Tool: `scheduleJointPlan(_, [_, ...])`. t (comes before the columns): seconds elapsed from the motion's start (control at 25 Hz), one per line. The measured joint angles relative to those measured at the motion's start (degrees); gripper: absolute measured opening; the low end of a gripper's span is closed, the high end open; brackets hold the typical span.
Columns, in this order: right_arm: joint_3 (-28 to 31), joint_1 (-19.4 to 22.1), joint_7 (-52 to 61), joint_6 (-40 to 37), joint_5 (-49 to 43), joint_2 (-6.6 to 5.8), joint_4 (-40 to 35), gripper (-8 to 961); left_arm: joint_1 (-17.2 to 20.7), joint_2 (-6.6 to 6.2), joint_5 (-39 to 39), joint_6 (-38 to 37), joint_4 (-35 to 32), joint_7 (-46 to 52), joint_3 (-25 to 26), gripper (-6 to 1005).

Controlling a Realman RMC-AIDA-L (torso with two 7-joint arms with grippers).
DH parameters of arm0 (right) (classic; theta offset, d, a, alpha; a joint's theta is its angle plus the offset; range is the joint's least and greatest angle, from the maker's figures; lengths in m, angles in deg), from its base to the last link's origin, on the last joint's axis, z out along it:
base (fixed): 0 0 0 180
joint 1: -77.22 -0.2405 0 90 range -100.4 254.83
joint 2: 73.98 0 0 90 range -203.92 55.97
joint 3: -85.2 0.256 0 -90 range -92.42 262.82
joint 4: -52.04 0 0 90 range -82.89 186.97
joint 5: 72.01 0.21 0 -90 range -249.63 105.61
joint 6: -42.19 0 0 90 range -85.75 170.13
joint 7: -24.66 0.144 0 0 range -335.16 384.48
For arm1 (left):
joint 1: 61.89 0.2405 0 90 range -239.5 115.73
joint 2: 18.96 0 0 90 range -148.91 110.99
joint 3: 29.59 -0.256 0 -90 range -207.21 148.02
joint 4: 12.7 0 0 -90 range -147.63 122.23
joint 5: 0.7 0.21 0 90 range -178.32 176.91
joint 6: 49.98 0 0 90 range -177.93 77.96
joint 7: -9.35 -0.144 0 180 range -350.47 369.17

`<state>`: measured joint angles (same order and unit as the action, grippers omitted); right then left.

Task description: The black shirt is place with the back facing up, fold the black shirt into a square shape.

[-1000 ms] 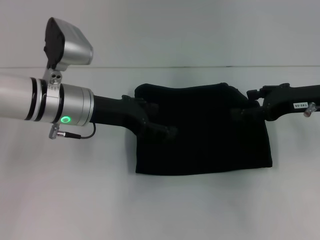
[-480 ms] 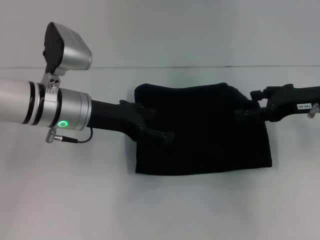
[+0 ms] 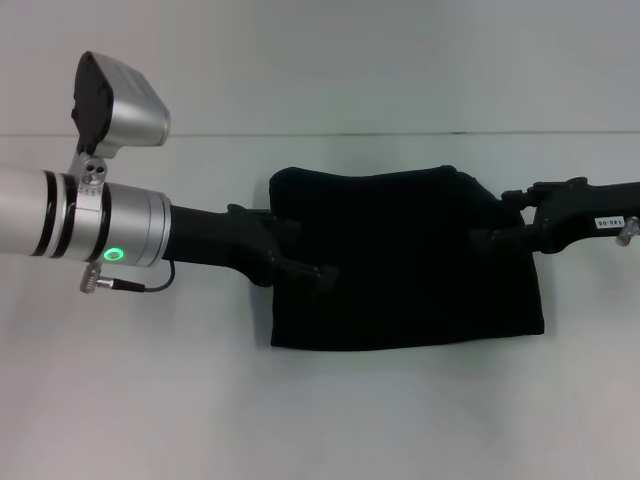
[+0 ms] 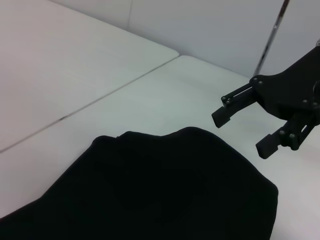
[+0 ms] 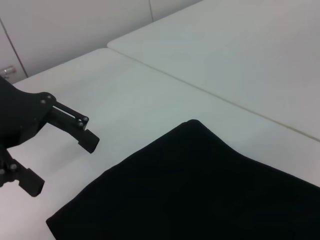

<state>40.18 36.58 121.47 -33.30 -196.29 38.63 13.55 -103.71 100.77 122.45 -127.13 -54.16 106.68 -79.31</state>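
Left claw (image 3: pixel 322 271): over the shirt's left edge, fingers spread with a clear gap, pinching nothing; whether a tip grazes the cloth cannot be told.
Shirt (image 3: pixel 405 262): folded into a compact dark block, flat on the white table (image 3: pixel 200 400), between the two claws; no lettering shows.
Long axis: runs left to right across the robot's front, slightly wider than deep; which end is collar or hem cannot be told.
Right claw (image 3: pixel 483 236): over the shirt's right edge, fingers spread apart, empty.
Risk 1: a low finger tip could snag the top layer on pulling away and drag the fold open.
Risk 2: the far edge looks uneven and bulged; the block may read as a rectangle, not a square.
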Motion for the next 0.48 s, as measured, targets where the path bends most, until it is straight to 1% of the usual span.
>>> scheduleJointPlan(0.48, [0.3, 0.5, 0.0, 0.1, 0.0, -0.08, -0.1, 928, 0.5, -0.02, 0.0, 0.0, -0.5, 0.4, 0.1, 949])
